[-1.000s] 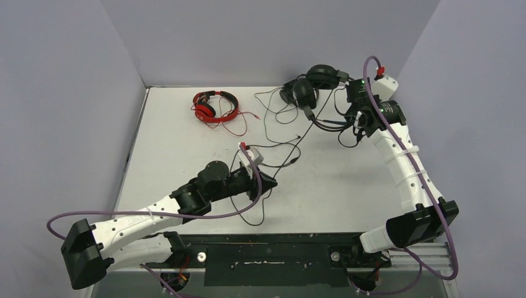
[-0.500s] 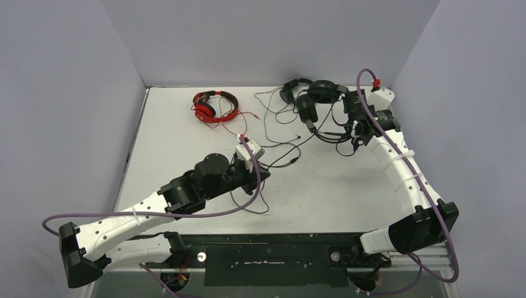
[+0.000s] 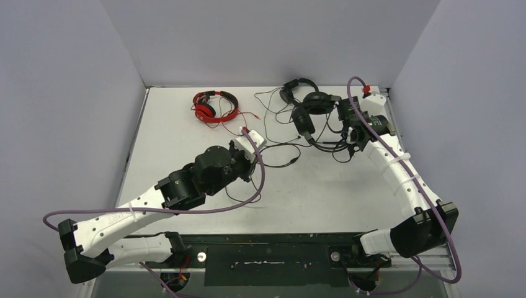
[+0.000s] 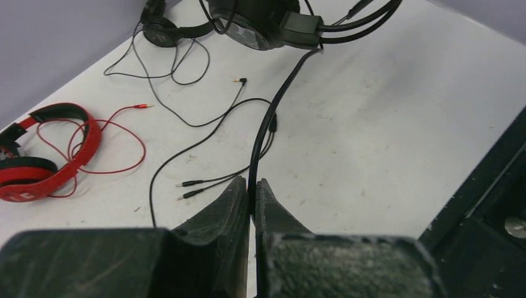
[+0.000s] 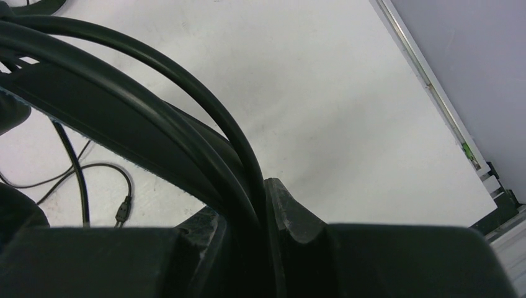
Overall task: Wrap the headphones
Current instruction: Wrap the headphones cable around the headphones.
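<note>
The red headphones point(image 3: 215, 105) with a red cord lie at the back left and also show in the left wrist view point(image 4: 43, 155). My right gripper point(image 3: 347, 136) is shut on the headband of a black pair of headphones point(image 3: 313, 108), with its two thick hoops lying along the band point(image 5: 155, 118). The fingertips point(image 5: 282, 205) pinch band and hoops together. My left gripper point(image 3: 249, 164) is shut on that pair's thick black cable point(image 4: 273, 112), which runs in a slack curve from the jaws point(image 4: 252, 192) up to the earcup point(image 4: 254, 25). A second black pair point(image 3: 298, 87) lies behind. No blue headband shows clearly.
Thin black cables with loose plugs point(image 3: 279, 149) sprawl over the middle of the white table point(image 3: 186, 143), and two plugs point(image 4: 192, 184) lie just left of my left fingertips. Grey walls close the back and sides. A black rail point(image 3: 267, 248) runs along the near edge.
My left gripper has drawn back and to the left with the cable in it. My right gripper has lowered the black headphones a little.
</note>
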You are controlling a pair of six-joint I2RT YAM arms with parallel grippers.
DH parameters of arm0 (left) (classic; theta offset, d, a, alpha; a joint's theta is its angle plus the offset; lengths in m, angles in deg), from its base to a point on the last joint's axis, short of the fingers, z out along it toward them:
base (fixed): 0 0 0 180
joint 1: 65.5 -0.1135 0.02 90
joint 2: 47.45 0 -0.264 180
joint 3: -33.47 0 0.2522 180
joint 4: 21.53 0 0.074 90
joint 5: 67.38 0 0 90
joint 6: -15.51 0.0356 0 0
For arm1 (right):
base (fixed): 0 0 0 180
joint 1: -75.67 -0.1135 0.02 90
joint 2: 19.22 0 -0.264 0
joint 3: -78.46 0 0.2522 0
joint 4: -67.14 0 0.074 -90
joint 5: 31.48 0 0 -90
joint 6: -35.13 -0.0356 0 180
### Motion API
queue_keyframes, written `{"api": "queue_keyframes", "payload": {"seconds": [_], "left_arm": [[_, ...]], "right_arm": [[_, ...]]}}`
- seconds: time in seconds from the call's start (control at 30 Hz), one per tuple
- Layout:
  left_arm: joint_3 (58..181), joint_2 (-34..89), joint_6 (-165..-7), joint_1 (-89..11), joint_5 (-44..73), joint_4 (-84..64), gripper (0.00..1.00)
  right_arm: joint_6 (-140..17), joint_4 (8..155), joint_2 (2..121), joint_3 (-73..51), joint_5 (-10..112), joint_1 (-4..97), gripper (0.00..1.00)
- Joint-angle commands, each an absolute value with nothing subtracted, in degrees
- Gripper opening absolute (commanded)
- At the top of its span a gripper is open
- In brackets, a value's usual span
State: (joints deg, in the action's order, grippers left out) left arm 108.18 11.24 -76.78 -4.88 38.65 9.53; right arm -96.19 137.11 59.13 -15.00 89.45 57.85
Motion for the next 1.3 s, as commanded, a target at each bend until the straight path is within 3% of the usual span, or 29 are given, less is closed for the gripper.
{"api": "queue_keyframes", "payload": {"seconds": [0.0, 0.8, 1.27], "left_arm": [[111.1, 13.6, -67.8, -3.8, 47.8, 6.0, 0.0], [118.6, 15.3, -59.7, -4.9, 47.7, -2.4, 0.0], [131.6, 20.9, -58.1, -11.7, 38.3, -2.2, 0.0]], "right_arm": [[-96.5, 134.9, 59.3, -15.0, 93.8, 54.2, 0.0], [-90.7, 128.5, 59.9, -3.2, 90.4, 48.6, 0.0], [-89.8, 127.8, 58.9, 2.6, 90.8, 46.6, 0.0]]}}
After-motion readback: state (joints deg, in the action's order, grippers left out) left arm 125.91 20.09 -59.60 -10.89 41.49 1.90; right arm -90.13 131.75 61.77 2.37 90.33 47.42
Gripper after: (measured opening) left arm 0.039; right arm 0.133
